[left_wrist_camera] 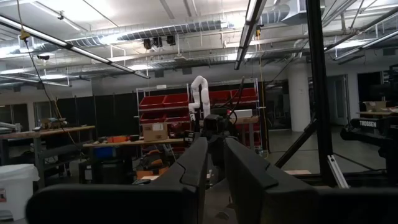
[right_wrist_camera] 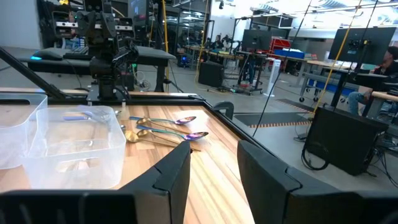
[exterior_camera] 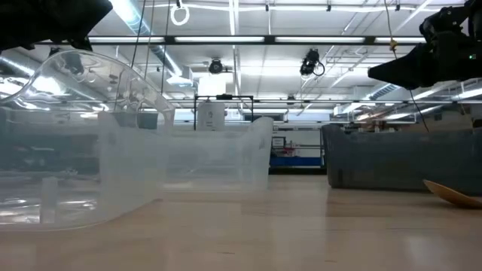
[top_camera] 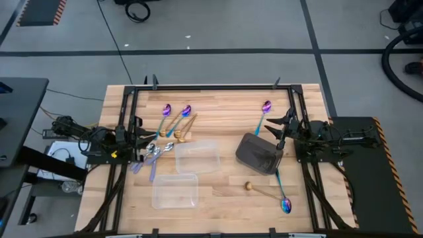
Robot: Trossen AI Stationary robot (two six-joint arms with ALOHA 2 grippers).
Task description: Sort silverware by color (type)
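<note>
The spoons lie flat on the wooden table. In the high view two purple-blue spoons and gold ones lie far left, with silver spoons near my left gripper. Another purple spoon lies by my right gripper. A gold spoon and a purple one lie near the right front. Both grippers hover at the table's sides, open and holding nothing; the left fingers stand only narrowly apart. The right wrist view looks past my right gripper at the far-left spoons.
A dark grey tray sits close below the right gripper. Two clear plastic trays stand mid-table. A black frame runs around the table's far edge and sides. Bare wood shows between trays and front edge. A person sits far off in the room.
</note>
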